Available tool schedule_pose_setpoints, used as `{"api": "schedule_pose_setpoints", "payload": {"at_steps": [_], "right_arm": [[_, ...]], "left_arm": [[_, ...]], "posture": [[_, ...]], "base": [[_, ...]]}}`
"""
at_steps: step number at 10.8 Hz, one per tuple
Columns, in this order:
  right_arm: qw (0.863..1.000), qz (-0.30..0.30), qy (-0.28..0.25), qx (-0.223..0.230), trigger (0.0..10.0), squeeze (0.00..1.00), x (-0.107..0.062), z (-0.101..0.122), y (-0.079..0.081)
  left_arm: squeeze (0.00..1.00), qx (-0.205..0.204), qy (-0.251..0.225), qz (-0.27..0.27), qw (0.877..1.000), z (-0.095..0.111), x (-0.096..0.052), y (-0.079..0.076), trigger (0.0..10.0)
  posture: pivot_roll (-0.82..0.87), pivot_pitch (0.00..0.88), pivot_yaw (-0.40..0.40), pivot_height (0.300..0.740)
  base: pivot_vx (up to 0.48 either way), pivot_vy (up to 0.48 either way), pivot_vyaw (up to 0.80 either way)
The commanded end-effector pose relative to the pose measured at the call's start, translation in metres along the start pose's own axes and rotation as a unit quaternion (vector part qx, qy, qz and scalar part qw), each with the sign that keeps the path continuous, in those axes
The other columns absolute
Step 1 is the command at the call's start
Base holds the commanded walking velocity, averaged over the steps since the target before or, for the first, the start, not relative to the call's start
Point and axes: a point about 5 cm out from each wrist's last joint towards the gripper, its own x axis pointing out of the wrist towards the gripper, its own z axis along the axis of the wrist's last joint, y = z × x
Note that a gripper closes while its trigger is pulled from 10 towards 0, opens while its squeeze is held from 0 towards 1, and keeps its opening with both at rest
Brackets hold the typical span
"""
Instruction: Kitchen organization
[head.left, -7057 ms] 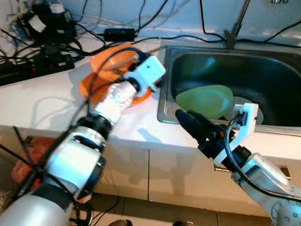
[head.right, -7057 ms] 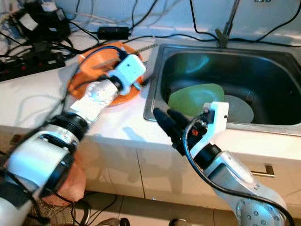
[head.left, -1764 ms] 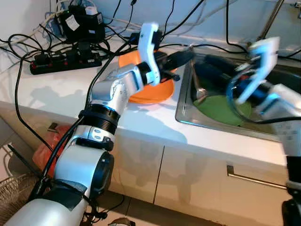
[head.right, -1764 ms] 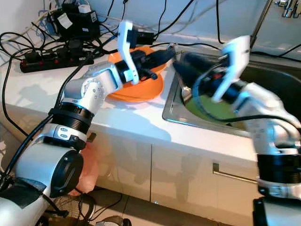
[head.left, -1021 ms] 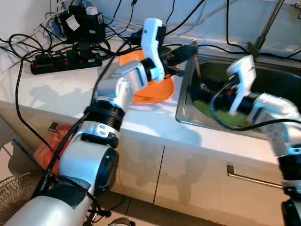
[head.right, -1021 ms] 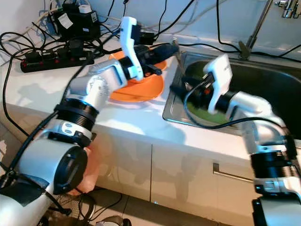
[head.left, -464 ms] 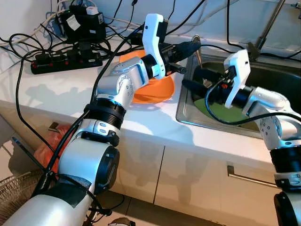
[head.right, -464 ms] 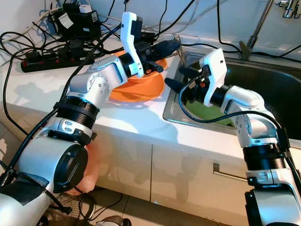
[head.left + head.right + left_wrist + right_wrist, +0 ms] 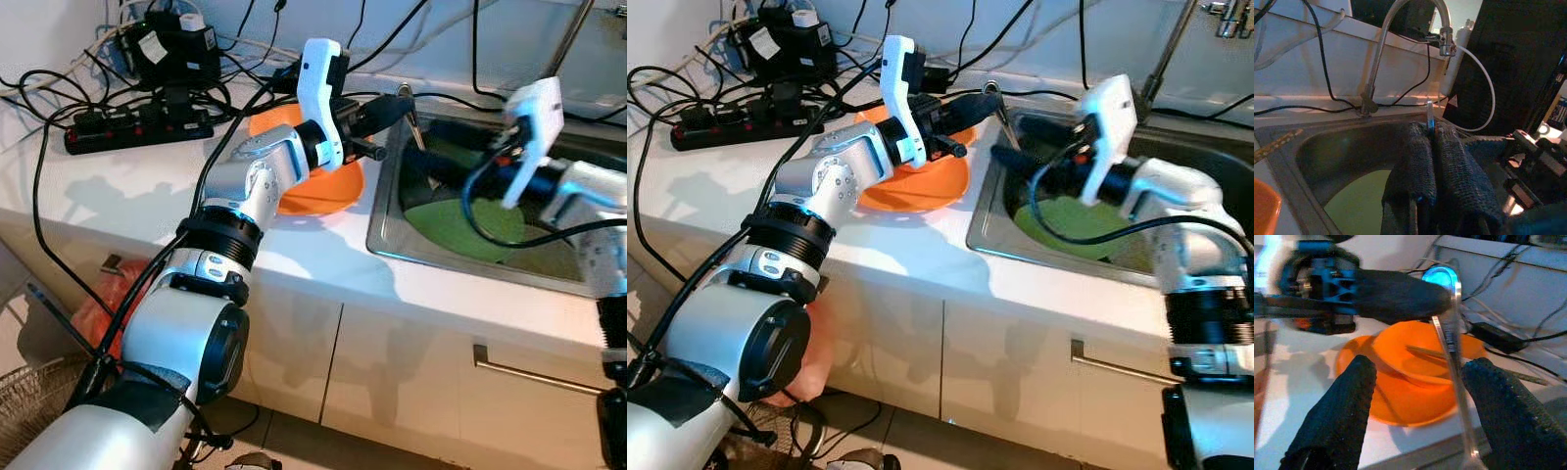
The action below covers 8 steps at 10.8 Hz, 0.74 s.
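My left gripper (image 9: 397, 101) reaches over the sink's left rim, shut on a slim metal utensil (image 9: 416, 132) that hangs down from its tips. The left wrist view has the utensil (image 9: 1430, 116) pinched between the two closed fingers. From above the sink my right gripper (image 9: 1009, 139) faces it, open, one finger on each side of the utensil's shaft (image 9: 1449, 335) without touching. Behind the left gripper an orange bowl (image 9: 318, 186) sits on an orange plate (image 9: 1400, 406), with chopsticks (image 9: 1425, 352) inside. A green plate (image 9: 460, 220) lies in the sink (image 9: 387, 245).
A black power strip (image 9: 137, 127), chargers and tangled cables cover the counter's back left. The faucet (image 9: 1400, 29) rises behind the sink. The white counter (image 9: 127, 211) in front of the bowl is bare. Cabinet doors with a metal handle (image 9: 539, 377) stand below.
My right arm has pulled back to the right and risen, so its open fingers sit farther over the sink. The left gripper keeps the utensil in nearly the same spot.
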Motion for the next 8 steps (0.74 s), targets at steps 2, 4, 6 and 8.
{"api": "schedule_pose_setpoints", "payload": {"at_steps": [2,4,6,8], "right_arm": [[1.0,0.013,-0.01,-0.015,10.0,0.0,-0.004,0.013,-0.004],[1.0,0.004,-0.006,-0.011,10.0,0.0,-0.001,0.008,-0.008],[1.0,-0.007,-0.002,-0.021,10.0,0.0,0.009,0.004,-0.01],[1.0,-0.002,0.007,-0.022,10.0,0.0,0.016,0.002,-0.013]], "left_arm": [[0.0,0.011,0.002,0.0,1.0,0.005,0.003,-0.001,0.0],[0.0,0.009,-0.003,-0.005,1.0,0.007,0.005,-0.003,0.0],[0.0,0.008,-0.009,-0.023,1.0,0.014,0.007,-0.011,0.0],[0.0,0.014,-0.018,-0.042,0.999,0.022,0.009,-0.018,0.0]], "posture": [[0.0,0.01,0.008,0.74],[0.0,0.011,0.006,0.74],[0.01,0.012,0.006,0.74],[0.02,0.012,0.005,0.74]], "base": [[0.0,0.0,0.0],[0.0,0.0,0.0],[0.0,0.0,0.0],[0.0,0.0,0.0]]}}
